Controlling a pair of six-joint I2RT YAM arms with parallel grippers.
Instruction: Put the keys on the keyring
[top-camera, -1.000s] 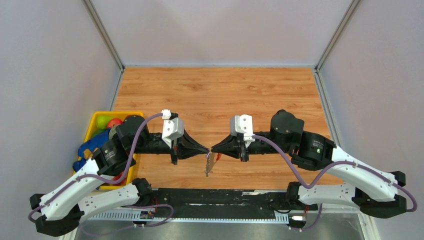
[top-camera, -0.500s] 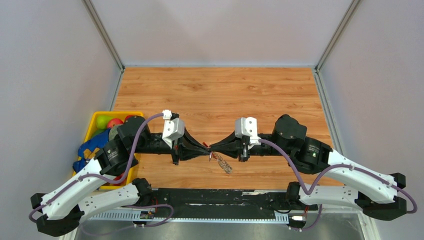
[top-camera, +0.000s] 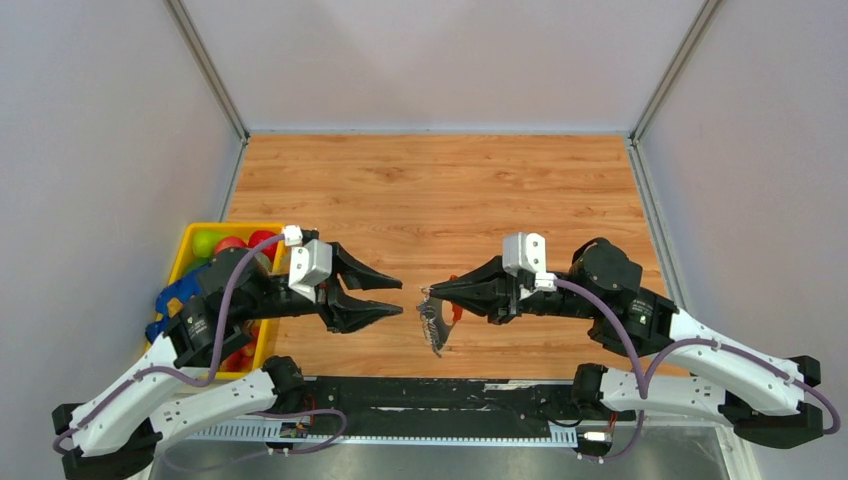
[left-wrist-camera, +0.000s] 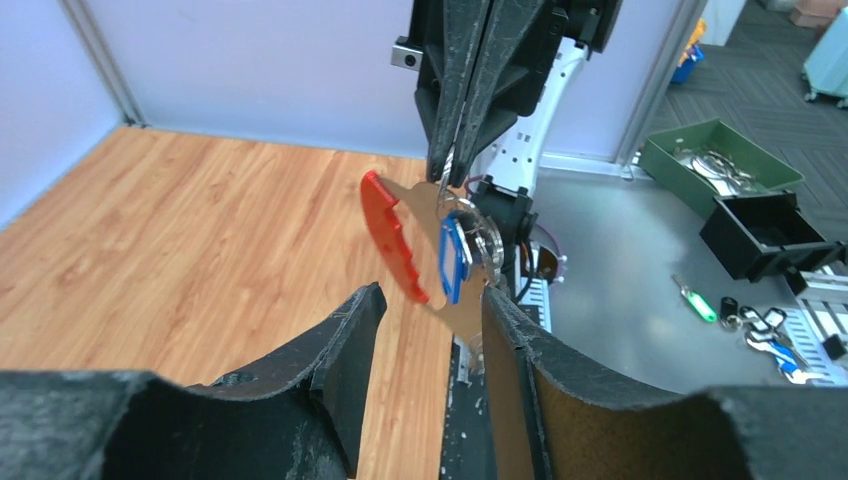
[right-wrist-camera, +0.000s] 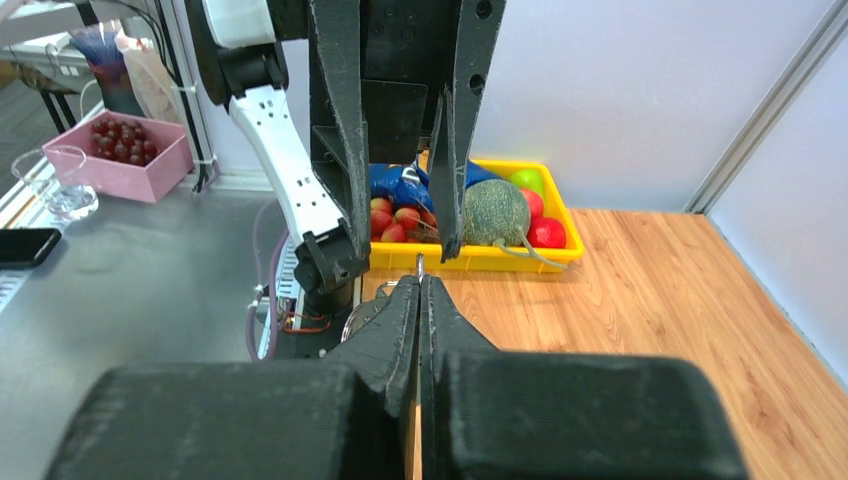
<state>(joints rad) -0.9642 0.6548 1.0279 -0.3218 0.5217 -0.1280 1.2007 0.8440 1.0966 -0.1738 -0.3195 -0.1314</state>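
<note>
Left gripper (top-camera: 399, 297): spread, empty, 9 o'clock of keyring (left-wrist-camera: 392, 232).
Right gripper (top-camera: 429, 294): pinching keyring, keys (left-wrist-camera: 452, 262) dangling beside it.

Table (top-camera: 440, 190): wood-grain, smooth, satin. Keyring (left-wrist-camera: 392, 235): thin silvery metal loop. Keys (left-wrist-camera: 455, 255): shiny silvery metal, blue plastic tag. Left gripper (left-wrist-camera: 430, 296): matt black, rough-grained plastic.

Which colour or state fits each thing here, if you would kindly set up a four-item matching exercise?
Things:
1. left tool
2. right tool
3. tag
4. bin

Colours and states:
A. yellow
B. shut, keyring hanging from it
C. open
D. blue

Pairs: 1-C, 2-B, 3-D, 4-A
</note>
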